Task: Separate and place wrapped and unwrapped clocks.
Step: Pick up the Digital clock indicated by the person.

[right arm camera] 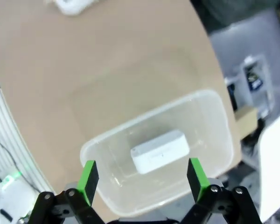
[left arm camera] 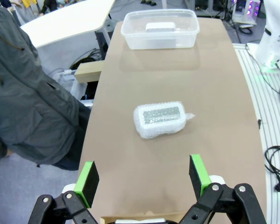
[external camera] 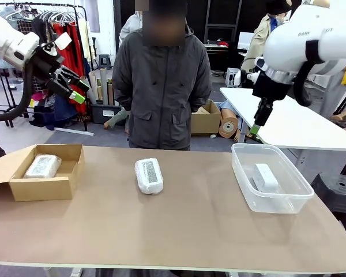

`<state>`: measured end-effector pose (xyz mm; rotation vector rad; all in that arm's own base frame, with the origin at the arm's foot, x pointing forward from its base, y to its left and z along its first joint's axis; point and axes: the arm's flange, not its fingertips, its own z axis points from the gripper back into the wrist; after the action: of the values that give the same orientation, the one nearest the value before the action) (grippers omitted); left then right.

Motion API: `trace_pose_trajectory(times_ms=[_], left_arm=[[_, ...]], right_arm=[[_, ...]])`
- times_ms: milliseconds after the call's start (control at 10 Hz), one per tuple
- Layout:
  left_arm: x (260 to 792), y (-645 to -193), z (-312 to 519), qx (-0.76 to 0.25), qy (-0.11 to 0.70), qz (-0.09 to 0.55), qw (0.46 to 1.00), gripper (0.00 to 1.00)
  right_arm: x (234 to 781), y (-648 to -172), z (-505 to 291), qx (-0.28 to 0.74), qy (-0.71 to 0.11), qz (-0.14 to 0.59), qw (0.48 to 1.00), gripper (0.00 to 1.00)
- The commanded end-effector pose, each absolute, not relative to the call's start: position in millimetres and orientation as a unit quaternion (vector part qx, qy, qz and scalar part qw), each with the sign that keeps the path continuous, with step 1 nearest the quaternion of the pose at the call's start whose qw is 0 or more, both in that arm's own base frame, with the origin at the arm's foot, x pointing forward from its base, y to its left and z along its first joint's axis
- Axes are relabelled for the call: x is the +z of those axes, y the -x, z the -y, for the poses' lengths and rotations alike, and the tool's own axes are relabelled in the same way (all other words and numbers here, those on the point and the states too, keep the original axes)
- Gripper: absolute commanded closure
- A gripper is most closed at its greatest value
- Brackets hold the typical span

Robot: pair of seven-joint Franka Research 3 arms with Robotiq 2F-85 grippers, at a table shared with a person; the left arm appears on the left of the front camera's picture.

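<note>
Three clocks lie well apart on the brown table [external camera: 202,231]. One wrapped clock [external camera: 149,175], in crinkly bubble plastic with a grey speckled face, lies alone near the middle of the table, its long side pointing toward the person. The second wrapped clock [external camera: 43,166] rests inside an open cardboard box [external camera: 46,187] at the robot's left end. The bare white clock [external camera: 265,177] lies on the floor of a clear plastic tub [external camera: 240,173] at the right end. The left gripper [left arm camera: 144,175] is raised high over the left end, jaws spread wide and holding nothing, its wrist view looking along the table at the middle clock. The right gripper [right arm camera: 142,175] hangs above the tub, likewise wide and empty; in its wrist view the white clock lies between the green pads [right arm camera: 88,176]. A person in a grey jacket [external camera: 161,86] stands at the far edge.
</note>
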<state>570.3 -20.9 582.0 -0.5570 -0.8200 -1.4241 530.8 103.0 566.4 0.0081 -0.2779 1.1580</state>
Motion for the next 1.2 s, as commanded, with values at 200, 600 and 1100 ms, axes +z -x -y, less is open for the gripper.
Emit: trace_pose_trajectory(times_ms=[200,600,1100], left_arm=[[582.2,-569.4,20.3,-0.625,0.244,0.361,0.647,0.0],[582.2,-569.4,20.3,-0.625,0.244,0.361,0.647,0.0],[582.2,-569.4,20.3,-0.625,0.244,0.361,0.647,0.0]], right_arm=[[589.5,-550.7,-69.3,0.65,-0.129,0.192,0.724,0.0],[606.8,-597.6,-53.1,0.606,-0.256,0.202,0.726,0.0],[621.8,-617.8,-40.8,0.594,-0.313,0.227,0.705,0.0]])
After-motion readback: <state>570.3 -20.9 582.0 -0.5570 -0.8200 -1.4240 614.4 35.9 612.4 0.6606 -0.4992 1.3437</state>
